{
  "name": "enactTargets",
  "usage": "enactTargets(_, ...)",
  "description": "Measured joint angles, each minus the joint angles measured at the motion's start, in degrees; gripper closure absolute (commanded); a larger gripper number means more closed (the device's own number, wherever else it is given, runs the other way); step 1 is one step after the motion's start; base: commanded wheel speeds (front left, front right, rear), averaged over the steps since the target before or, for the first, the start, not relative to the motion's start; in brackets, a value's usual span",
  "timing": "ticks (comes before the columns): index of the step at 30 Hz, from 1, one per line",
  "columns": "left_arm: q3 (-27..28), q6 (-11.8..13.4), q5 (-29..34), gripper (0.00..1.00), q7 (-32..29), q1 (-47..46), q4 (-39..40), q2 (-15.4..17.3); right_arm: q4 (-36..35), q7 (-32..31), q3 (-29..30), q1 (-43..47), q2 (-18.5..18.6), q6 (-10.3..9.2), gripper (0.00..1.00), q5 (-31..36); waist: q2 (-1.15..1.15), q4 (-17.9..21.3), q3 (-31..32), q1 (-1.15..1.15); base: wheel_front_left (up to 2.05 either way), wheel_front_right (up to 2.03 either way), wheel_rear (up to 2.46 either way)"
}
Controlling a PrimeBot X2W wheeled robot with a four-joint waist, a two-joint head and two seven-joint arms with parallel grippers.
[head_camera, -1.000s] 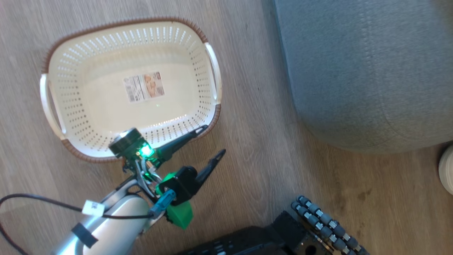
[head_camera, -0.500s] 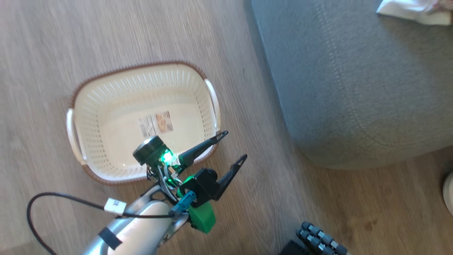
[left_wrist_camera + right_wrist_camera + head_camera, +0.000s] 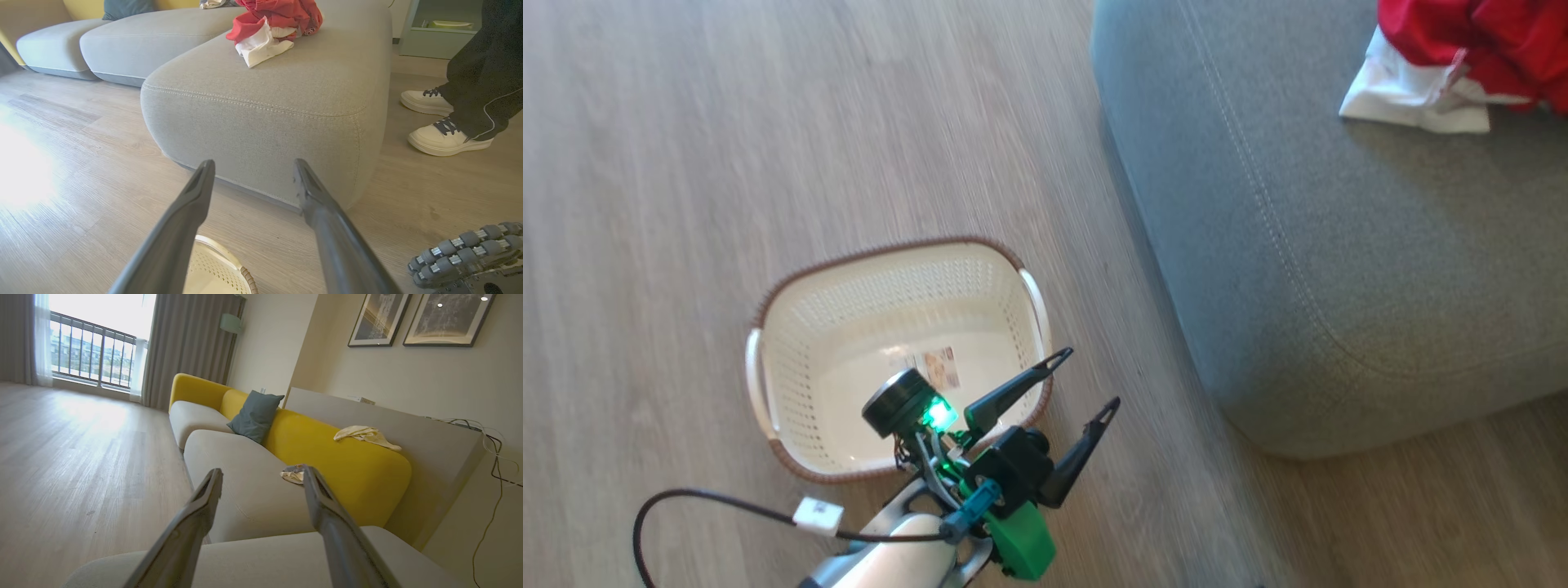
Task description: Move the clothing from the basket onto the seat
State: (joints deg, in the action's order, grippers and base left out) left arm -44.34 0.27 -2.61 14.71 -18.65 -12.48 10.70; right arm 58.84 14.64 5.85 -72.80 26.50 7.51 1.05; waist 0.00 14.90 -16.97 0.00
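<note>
The cream basket (image 3: 882,250) stands on the wood floor with nothing in it but its label. My left gripper (image 3: 1088,378) is open just past the basket's near right rim, fingers pointing toward the grey seat (image 3: 1339,245). The red and white clothing (image 3: 1445,57) lies bunched on the seat's far part. In the left wrist view the clothing (image 3: 273,24) rests on top of the seat (image 3: 310,81), beyond my open left gripper (image 3: 253,163), and the basket rim (image 3: 241,275) shows at the bottom. My right gripper (image 3: 262,471) is open and holds nothing, above a grey cushion.
A person's white shoes (image 3: 445,136) and dark trouser legs stand right of the seat. My wheeled base's rollers (image 3: 461,253) lie at the lower right. A yellow-backed sofa (image 3: 327,453) carries a blue-grey pillow (image 3: 255,414) and pale cloths. Wood floor stretches left.
The head camera has swung, so the basket sits lower in view and the clothing on the seat has come into sight. My left gripper stays open by the basket's rim.
</note>
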Motion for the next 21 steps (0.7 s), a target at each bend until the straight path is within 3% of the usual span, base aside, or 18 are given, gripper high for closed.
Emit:
enactTargets(3, 1.62, 0.77, -0.52, 0.0, 0.0, 1.41, -0.01, -0.55, -7.69, -0.01, -6.87, 6.48, 0.67, -0.01, 0.0, -8.6, 0.0, -0.85, 2.87, 0.0, 0.0, 0.0, 0.0)
enactTargets(9, 5.75, 2.85, -1.21, 0.0, 0.0, 2.93, 0.01, -1.18, -21.6, 0.0, -14.28, 16.25, 2.78, -0.01, 0.0, -20.09, 0.0, -3.24, 5.84, 0.0, 0.0, 0.0, 0.0)
enactTargets(14, 9.26, 4.26, -1.53, 0.0, 0.0, 5.26, 0.01, -2.01, -31.37, 0.0, -18.25, 25.37, 3.0, -0.01, 0.0, -24.94, 0.0, -5.88, 8.43, 0.0, 0.0, 0.0, 0.0)
enactTargets(21, 15.81, 7.37, -2.64, 0.0, 0.0, 8.38, 0.3, -3.7, -38.4, 0.0, -17.4, 35.41, 0.31, -0.01, 0.0, -26.82, 0.0, -10.39, 11.88, 0.0, 0.0, 0.0, 0.0)
